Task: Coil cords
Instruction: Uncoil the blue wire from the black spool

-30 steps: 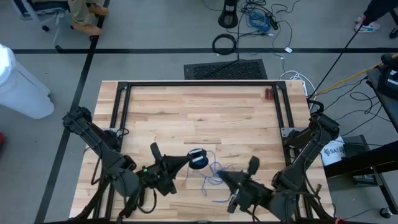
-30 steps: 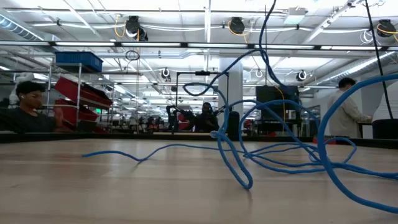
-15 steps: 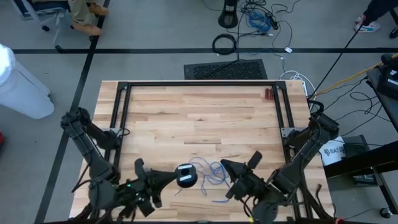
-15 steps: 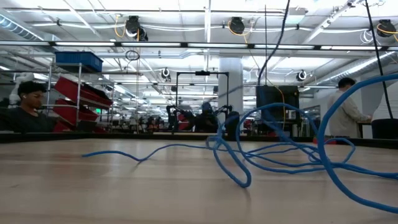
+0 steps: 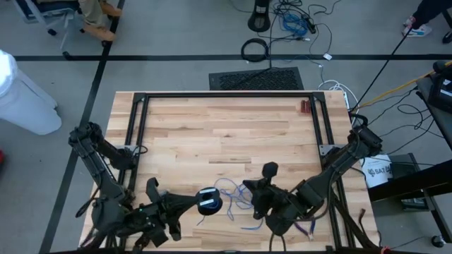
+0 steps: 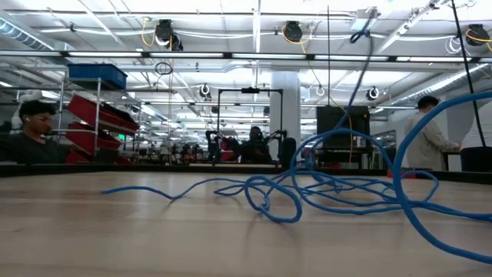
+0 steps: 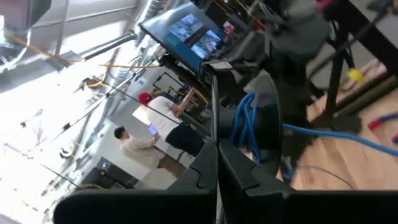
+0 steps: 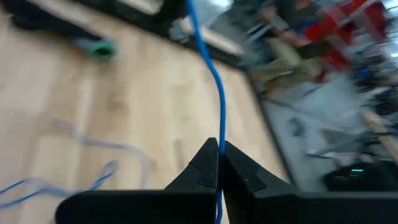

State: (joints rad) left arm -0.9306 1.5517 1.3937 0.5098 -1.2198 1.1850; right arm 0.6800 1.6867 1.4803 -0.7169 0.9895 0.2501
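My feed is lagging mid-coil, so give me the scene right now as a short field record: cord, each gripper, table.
cord: blue cord, part wound on a dark spool, the rest in loose loops on the table
left gripper: at the near edge, shut at the spool
right gripper: near edge, right of the spool, shut on the cord, which runs taut away from it
loose loops: between the two grippers
coiling: not finished
other: small red thing at the far right edge of the table
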